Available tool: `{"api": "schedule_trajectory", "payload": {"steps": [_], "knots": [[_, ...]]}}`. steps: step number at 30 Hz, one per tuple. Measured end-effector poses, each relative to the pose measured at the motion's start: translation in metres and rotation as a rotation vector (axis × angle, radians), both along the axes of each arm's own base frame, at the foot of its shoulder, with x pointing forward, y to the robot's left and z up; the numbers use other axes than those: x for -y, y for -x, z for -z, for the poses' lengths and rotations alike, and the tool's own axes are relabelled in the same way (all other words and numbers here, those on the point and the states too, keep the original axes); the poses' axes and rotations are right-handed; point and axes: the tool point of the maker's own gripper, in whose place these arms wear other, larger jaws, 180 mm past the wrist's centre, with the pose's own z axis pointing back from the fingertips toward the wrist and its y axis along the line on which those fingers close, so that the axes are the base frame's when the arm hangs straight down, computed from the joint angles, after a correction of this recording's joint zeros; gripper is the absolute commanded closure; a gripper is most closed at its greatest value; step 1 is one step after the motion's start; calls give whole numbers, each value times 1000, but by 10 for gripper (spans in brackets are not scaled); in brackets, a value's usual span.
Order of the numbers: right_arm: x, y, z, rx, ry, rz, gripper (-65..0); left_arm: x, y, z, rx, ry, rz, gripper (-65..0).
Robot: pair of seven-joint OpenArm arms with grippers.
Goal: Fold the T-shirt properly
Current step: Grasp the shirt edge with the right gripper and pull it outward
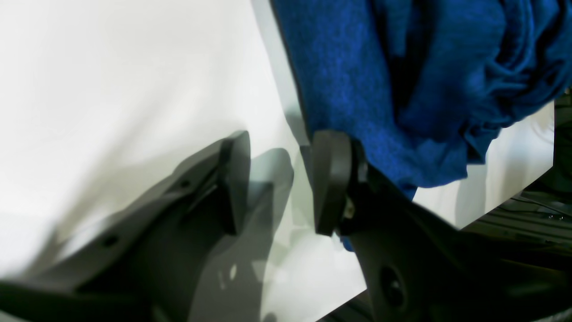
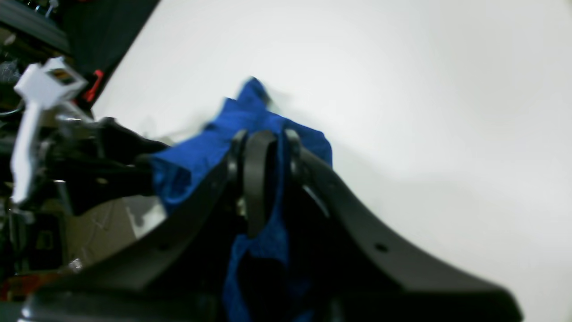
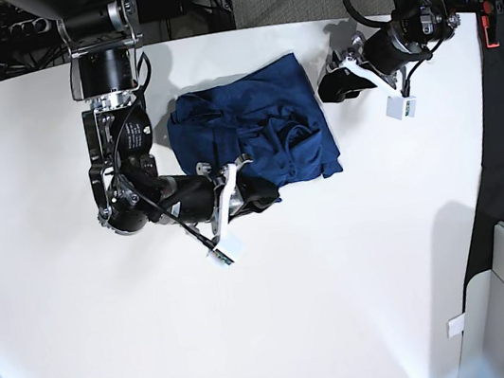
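On the white table, the T-shirt lay bunched in a heap. Your right gripper pinched its near edge tight, likely to pull it flat. Your left gripper stood partly open just beside the cloth, holding nothing.

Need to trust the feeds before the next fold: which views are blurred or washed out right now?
Right wrist view: soft and smeared, the dark blue knit T-shirt edges blur, the white table glares. Left wrist view: the left tool fingers are out of focus, the table is overexposed, hard shadows. Base view: sharp, evenly lit.
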Motion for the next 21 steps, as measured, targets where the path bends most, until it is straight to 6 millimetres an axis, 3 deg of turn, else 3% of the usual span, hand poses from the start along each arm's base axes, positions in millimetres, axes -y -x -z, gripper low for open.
{"api": "schedule_trajectory", "payload": {"steps": [6, 10, 12, 15, 21], "knots": [[25, -3, 8, 3, 54, 27, -16, 0, 0, -1, 5, -5, 2, -228], [18, -1, 4, 9, 32, 26, -17, 0, 0, -2, 3, -5, 4, -228], [23, -6, 1, 25, 0, 73, -17, 0, 0, -1, 3, -7, 4, -228], [42, -3, 20, 0, 90, 97, -17, 0, 0, -2, 3, -6, 4, -228], [31, -1, 16, -1, 53, 87, -18, 0, -1, -2, 6, -7, 4, -228]]}}
